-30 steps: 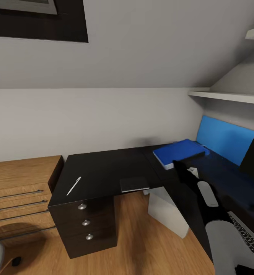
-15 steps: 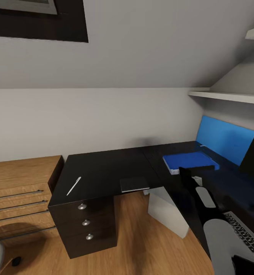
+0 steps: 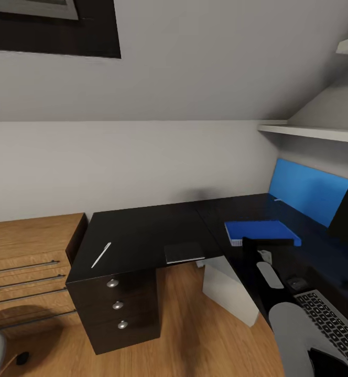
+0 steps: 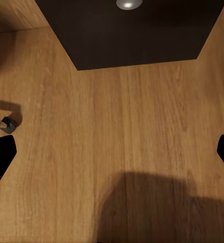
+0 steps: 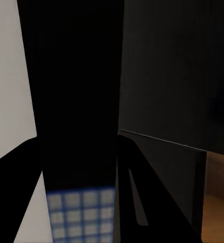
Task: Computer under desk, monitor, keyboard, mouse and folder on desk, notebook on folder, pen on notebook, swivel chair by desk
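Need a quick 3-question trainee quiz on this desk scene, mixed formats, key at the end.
1. True or false: the pen lies on top of the notebook.
2. The folder is: A) on the wooden drawer chest, B) in the right gripper, C) on the floor.
3. Fill in: the left gripper, over the wooden floor, has its jaws ____.

Key: 1 false, they lie apart on the desk; 2 B; 3 open.
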Controlling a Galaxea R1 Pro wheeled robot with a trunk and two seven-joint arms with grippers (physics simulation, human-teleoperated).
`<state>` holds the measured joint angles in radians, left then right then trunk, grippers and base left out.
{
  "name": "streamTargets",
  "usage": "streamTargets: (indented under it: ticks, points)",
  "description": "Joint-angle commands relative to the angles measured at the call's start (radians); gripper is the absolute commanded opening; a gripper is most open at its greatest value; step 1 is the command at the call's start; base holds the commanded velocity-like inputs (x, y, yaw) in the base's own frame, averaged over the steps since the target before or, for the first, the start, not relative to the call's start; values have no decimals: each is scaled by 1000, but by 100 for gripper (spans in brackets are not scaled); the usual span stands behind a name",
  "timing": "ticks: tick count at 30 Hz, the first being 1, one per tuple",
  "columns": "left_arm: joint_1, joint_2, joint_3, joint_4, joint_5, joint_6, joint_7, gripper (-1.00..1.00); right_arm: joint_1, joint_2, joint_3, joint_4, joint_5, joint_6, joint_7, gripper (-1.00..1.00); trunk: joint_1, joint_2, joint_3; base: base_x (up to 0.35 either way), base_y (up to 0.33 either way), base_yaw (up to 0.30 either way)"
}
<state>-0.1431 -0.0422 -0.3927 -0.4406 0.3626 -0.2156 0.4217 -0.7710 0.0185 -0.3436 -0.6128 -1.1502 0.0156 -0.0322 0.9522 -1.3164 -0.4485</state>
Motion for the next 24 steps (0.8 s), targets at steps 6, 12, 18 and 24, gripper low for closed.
streamTargets:
  ticks: [6,12,18,24]
  points:
    - [-1,1,-8,0,11,-5,6,100,-1,13,-4,2,-11,-4,2,-100,0,-1,-1,0,0,0]
    - [-1,1,-9,0,10,-5,6,100,-1,16,-6,3,-11,-3,3,-100,0,-1,-1,0,0,0]
    - [-1,1,-9,0,10,-5,6,100,-1,17,-6,5,-10,-3,4,-100,0,-1,-1,0,0,0]
    - [-1,1,-8,0,10,-5,8,100,-1,22,-6,9,-10,-3,3,-100,0,-1,-1,0,0,0]
